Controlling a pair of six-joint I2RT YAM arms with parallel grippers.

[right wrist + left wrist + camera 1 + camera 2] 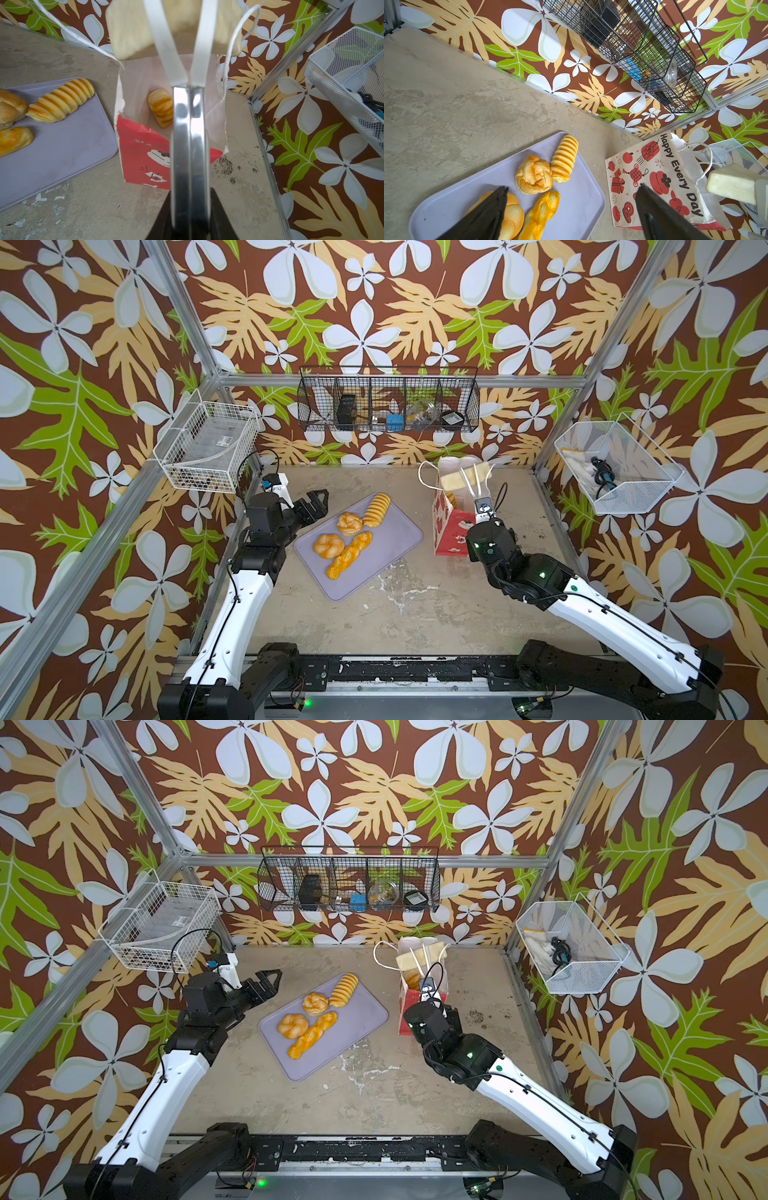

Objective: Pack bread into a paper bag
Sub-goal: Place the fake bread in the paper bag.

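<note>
Holding: the right gripper (470, 472) has its long white fingers (168, 52) drawn narrow and clamped on the pale slice (133, 31).
Pale slice: in the air directly over the open mouth of the paper bag (451, 535), above its rim and not yet inside.
Paper bag: upright near the far edge of the tabletop (415, 614), right of the middle. It is red with white prints on its near face and plain white inside, and one side reads "Happy Every Day" in the left wrist view. Its cord handles (233, 41) hang out to either side.
Inside the bag: one striped roll (160, 108) lies low against the white wall.
Tray: the lavender tray (386, 547) lies askew at the middle of the tabletop, left of the bag and apart from it.
On the tray: a ridged roll (377, 510) sits by the far corner, touching a round bun (349, 523). A knotted bun (328, 545) lies just beside a long braid (349, 554). All four crowd together.
Left gripper: the left gripper (323, 502) hangs at the tray's left edge, its black fingers (483, 218) spread wide with nothing between them.
</note>
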